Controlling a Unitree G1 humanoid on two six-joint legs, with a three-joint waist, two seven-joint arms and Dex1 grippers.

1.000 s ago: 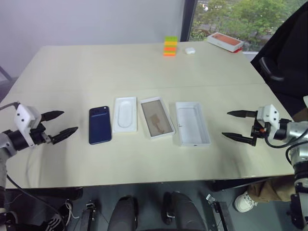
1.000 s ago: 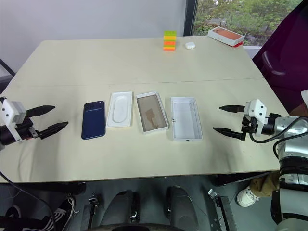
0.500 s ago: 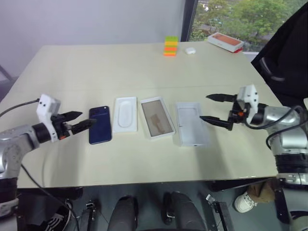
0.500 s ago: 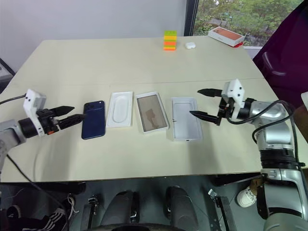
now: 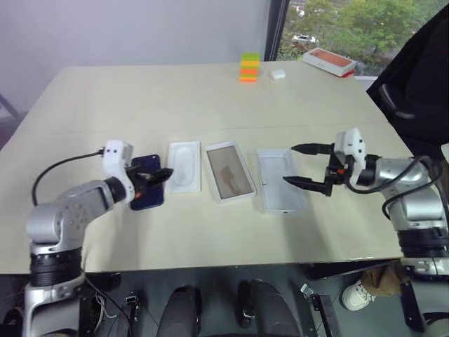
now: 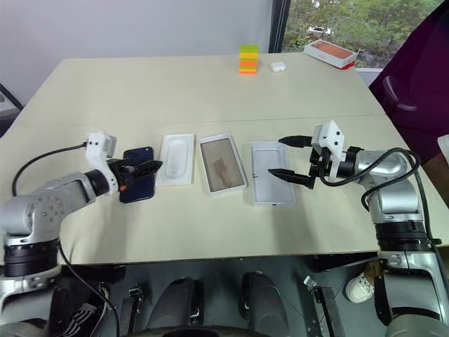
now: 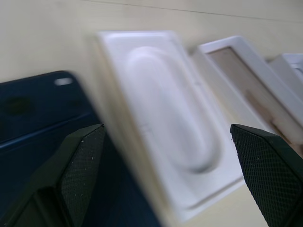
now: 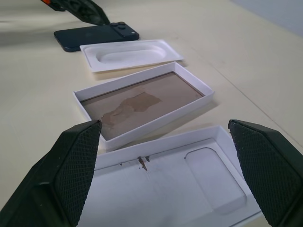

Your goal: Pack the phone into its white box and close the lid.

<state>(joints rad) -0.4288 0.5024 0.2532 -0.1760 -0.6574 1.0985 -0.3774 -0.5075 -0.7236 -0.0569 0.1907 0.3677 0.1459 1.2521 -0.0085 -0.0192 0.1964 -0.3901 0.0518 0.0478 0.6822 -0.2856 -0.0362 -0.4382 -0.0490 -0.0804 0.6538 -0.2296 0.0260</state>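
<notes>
Left eye view checked first. Four items found in a row on the beige table point(image 5: 210, 105): the phone point(image 5: 146, 184), a flat white insert point(image 5: 183, 167) with a rounded recess, the white box point(image 5: 229, 170) showing its tan floor, and the lid point(image 5: 280, 180) lying plain inside up. All four apart from one another, none stacked; layout judged to give each arm its own piece to reach.

Left gripper point(image 5: 156, 176) noted low over the phone, fingers spread wide, tips over the phone's edge nearest the insert. Confirmed in the left wrist view: dark phone back point(image 7: 33, 123) below the black fingertips point(image 7: 85, 151), insert point(image 7: 165, 118) just beside. Contact not determinable. Pose judged an approach for a grasp of the insert; nothing pinched yet.

Right gripper point(image 5: 300, 165) noted above the lid's outer half, fingers spread wide, one over the other, holding nothing. Right wrist view looks along the row: lid point(image 8: 189, 175) nearest, box point(image 8: 142, 101) next, insert point(image 8: 128, 54), then phone point(image 8: 94, 33). Judged staged for the lid, pending the phone going in.

Phone outside the box, box empty, lid off. Packing not yet begun. Colored block stack point(image 5: 248, 68), a small white object point(image 5: 277, 73) and an orange-topped box point(image 5: 328, 60) at the far edge, well clear.
</notes>
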